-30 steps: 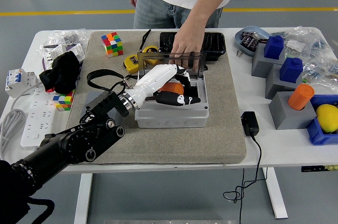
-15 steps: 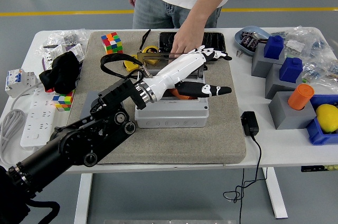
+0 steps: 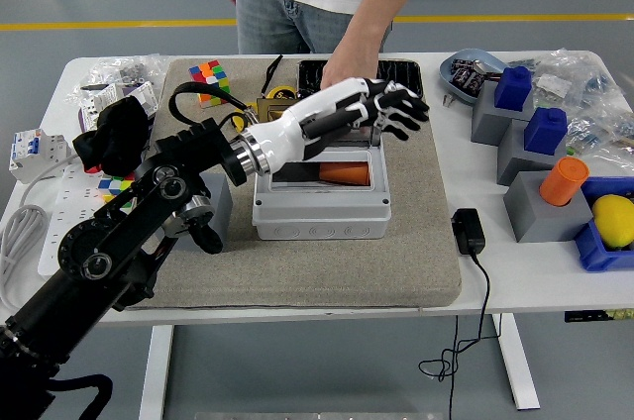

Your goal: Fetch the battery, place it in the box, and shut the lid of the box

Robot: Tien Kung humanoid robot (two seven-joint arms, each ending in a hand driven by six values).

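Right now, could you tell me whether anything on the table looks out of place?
Mainly the box: its lid stands open, with a person's hand on it. The orange battery lies inside, and the left hand hovers open above the lid.

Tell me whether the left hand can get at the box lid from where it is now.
Probably yes: the left hand hovers with fingers spread right at the upright lid, nothing between them, though a person's hand is close behind.

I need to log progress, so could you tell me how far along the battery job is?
Done: the orange battery lies inside the grey box. In hand: the left hand, fingers spread and empty, is raised at the upright lid, where a person's hand also rests. Left: closing the lid.
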